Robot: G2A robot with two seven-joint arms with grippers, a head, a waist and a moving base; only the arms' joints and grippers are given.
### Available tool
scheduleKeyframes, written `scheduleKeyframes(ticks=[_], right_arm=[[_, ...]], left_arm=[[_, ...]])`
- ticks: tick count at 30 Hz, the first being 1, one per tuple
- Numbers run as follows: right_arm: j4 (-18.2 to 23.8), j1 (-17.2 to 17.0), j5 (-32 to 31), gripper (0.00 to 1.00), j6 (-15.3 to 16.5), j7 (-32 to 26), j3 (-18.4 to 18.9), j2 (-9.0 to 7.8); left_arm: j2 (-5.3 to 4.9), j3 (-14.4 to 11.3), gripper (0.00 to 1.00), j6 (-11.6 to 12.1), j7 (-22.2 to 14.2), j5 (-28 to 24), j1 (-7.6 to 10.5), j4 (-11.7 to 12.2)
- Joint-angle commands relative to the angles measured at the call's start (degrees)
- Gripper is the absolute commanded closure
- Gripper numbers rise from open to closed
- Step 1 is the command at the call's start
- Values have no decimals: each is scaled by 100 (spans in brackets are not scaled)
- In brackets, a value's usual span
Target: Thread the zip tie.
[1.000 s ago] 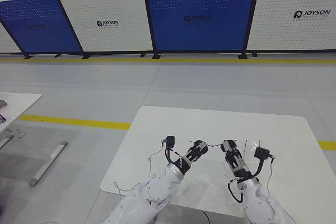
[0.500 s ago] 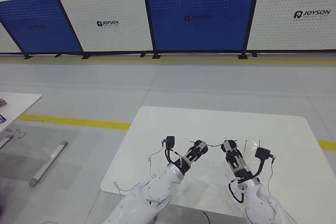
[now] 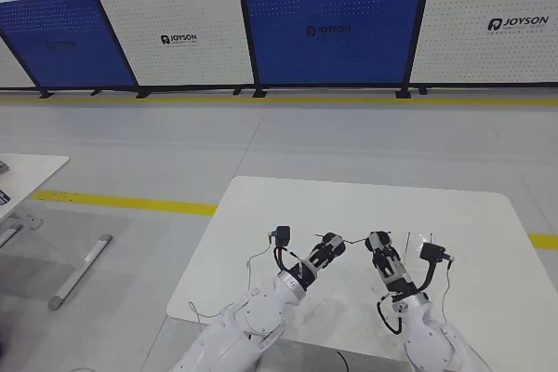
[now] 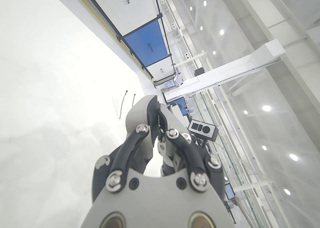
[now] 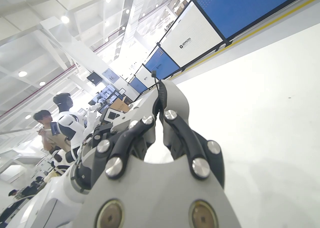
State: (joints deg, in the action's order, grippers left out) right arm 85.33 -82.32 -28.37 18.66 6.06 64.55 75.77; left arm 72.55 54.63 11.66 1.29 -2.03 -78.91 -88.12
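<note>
Nearest to us, our left gripper [image 4: 157, 105] has its jaws pressed fully together. The wrist view shows nothing poking out past them, but from above a thin dark line runs from its tip toward the other arm, so we judge it pinches one end of a zip tie [image 3: 354, 242]. Just beside it, our right gripper [image 5: 160, 89] is clamped shut on a second zip tie, with the small square head standing proud of the fingertips. The ties hang in the air between the two grippers, above the table [image 3: 288, 214]. We judge the step in hand to be bringing the tail to the head's slot. To do it well, we should hold the head rigid and square to the incoming tail, with the slot facing it. The strap is thin and springy, so we should approach slowly and along the slot's axis rather than sideways. A grip close to the tail's tip would cut the wobble. Farther out, two spare zip ties [image 4: 122, 104] lie flat on the table, well apart from the work.
</note>
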Motion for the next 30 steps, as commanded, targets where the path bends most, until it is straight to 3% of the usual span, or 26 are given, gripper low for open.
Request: scheduleKeyframes(ticks=[1,11,24,30], right_arm=[[-1,-6,7,100,14,10,9,3],[-17,-31,-22,100,67,12,-116,45],[-4,17,767,100,82,358,-342,94],[-245,133,876,100,82,229,-410,63]], left_arm=[[0,0,100,0,0,0,0,0],[0,0,100,0,0,0,0,0],[0,0,100,0,0,0,0,0],[0,0,100,0,0,0,0,0]])
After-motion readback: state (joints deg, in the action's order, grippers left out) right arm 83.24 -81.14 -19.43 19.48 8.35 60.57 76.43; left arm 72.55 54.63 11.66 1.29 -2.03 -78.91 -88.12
